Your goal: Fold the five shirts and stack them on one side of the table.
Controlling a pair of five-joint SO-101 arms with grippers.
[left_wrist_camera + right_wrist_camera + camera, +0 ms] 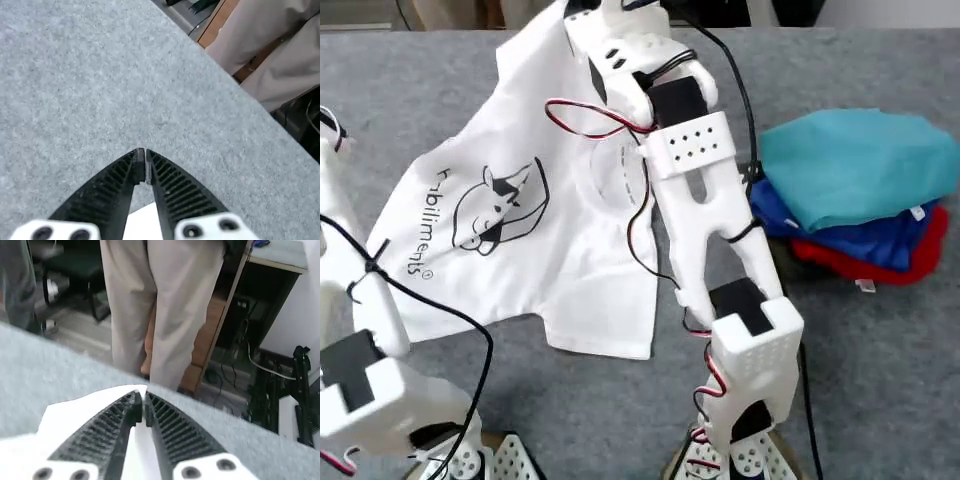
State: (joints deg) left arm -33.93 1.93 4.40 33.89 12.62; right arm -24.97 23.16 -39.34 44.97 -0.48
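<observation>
White shirt [550,250] lay spread print-up mid-tabletop [620,420], its 12 o'clock edge pinched in the closed right gripper [144,405], probably to start a fold; left gripper [145,165] shut at 9 o'clock; folded shirts [860,180] stacked at 3 o'clock.

White shirt [570,270] partly under right arm [695,150]
</observation>
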